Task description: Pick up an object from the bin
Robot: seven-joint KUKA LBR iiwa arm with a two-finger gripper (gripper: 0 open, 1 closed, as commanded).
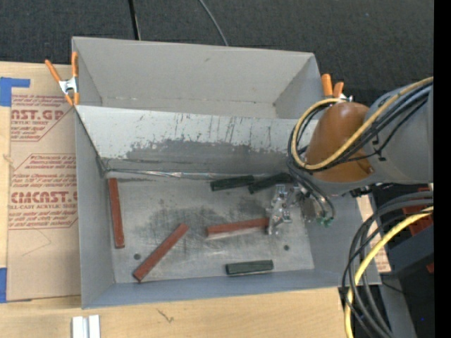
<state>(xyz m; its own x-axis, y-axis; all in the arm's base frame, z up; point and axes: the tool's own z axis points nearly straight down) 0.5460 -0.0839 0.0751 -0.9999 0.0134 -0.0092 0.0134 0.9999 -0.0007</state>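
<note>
My claw [275,221] hangs low in the right part of the grey bin [190,76], reaching in from the right. It sits at the right end of a red-brown flat stick [234,228] that lies almost level on the bin floor, near the middle. I cannot tell whether the claw is released or clenched, nor whether it touches the stick. Just behind the claw, by the back wall, lies a dark bar [231,184]. Another dark bar [249,267] lies near the front wall, below the stick. A second red-brown stick [161,252] lies slanted at front left, and a third [115,213] runs along the left wall.
</note>
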